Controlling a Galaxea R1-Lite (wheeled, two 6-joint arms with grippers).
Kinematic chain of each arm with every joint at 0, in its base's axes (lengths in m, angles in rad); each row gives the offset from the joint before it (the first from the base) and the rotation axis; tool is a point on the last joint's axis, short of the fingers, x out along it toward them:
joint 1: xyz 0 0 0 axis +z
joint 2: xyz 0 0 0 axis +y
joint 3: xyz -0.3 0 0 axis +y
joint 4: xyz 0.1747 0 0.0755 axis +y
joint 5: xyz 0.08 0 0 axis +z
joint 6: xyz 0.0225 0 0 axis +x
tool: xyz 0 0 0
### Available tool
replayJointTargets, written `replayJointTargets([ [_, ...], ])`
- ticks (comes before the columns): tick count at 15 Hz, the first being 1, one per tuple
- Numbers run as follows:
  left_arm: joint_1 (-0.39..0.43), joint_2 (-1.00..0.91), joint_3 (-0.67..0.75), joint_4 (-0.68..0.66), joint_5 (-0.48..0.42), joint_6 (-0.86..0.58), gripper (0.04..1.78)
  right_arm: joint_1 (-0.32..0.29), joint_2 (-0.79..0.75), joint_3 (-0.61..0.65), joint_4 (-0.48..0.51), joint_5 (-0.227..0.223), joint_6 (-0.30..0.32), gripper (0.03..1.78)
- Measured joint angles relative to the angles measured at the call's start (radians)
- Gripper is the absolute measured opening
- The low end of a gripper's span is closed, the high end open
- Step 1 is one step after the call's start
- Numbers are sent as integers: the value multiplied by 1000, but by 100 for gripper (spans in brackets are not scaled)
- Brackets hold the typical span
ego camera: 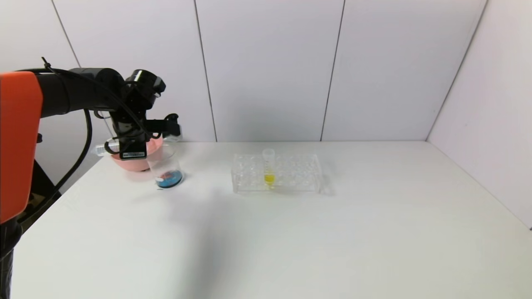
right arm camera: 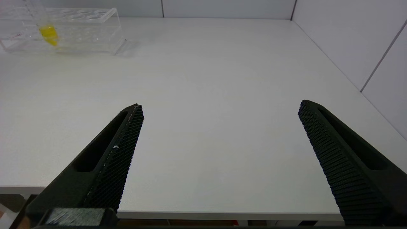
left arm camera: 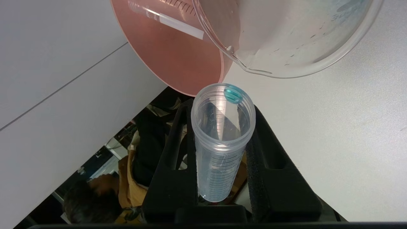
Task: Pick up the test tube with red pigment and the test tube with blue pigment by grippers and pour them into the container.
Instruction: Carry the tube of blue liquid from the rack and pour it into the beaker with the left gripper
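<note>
Left tool (left arm camera: 222, 152) clamped on emptied clear graduated tube (left arm camera: 219, 140), blue drop at rim, beside clear glass beaker (left arm camera: 286, 41). Right tool (right arm camera: 219, 111) spread wide above white desk (right arm camera: 222, 63).

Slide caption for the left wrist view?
Left gripper holds emptied blue-pigment tube beside beaker and pink bowl.

Clear container (ego camera: 166, 171) holds blue liquid streaked with red. Behind it, a pink bowl (ego camera: 135, 160). The clear rack (ego camera: 276, 173) holds a tube of yellow liquid (ego camera: 269, 171). Table (ego camera: 291, 232) white; black left gripper (left arm camera: 222, 149) clasps a clear test tube (left arm camera: 221, 140) bearing one blue drop.
</note>
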Motion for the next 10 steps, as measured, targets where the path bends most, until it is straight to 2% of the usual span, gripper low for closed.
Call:
replayJointTargets([
  [10, -3, -2, 0, 2, 3, 0, 45, 0, 0, 0, 0, 0, 0, 177],
])
